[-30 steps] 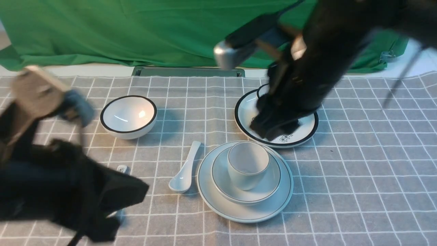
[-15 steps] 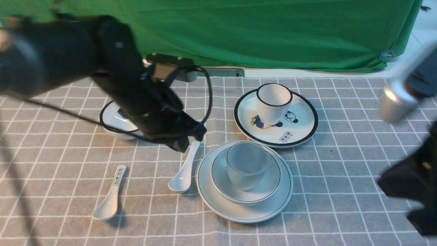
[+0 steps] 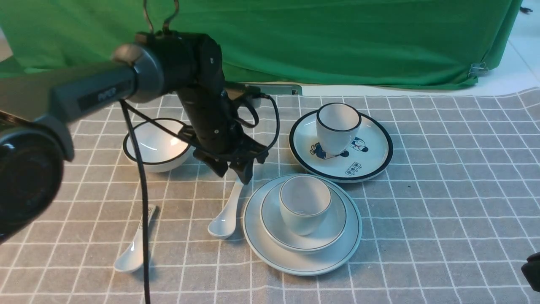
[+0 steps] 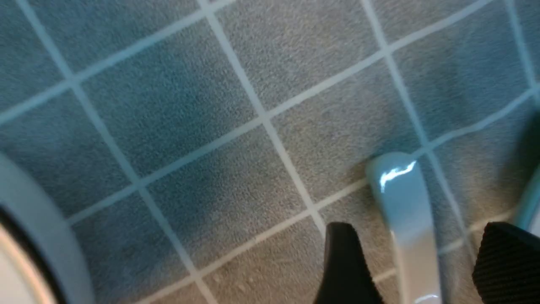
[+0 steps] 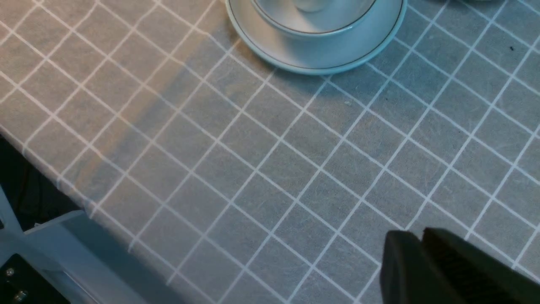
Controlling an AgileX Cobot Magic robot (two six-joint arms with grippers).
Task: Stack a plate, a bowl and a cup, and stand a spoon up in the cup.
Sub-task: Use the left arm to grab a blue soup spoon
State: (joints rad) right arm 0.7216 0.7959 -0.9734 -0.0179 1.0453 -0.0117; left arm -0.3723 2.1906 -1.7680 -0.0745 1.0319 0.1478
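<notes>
Front view: off-white cup (image 3: 304, 202), pale bowl (image 3: 333, 230), pale plate (image 3: 295, 264) stacked.
White china spoon (image 3: 228, 211), nine o'clock, not in yet; left claw (image 3: 235, 175) open around it.

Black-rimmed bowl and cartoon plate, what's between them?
In the front view, the open left gripper stands there, jaws astride the handle of the spoon.

Nothing legible: lettering on left arm (image 3: 105, 96) blurred; characters on cartoon plate (image 3: 376, 148) too small.
</notes>
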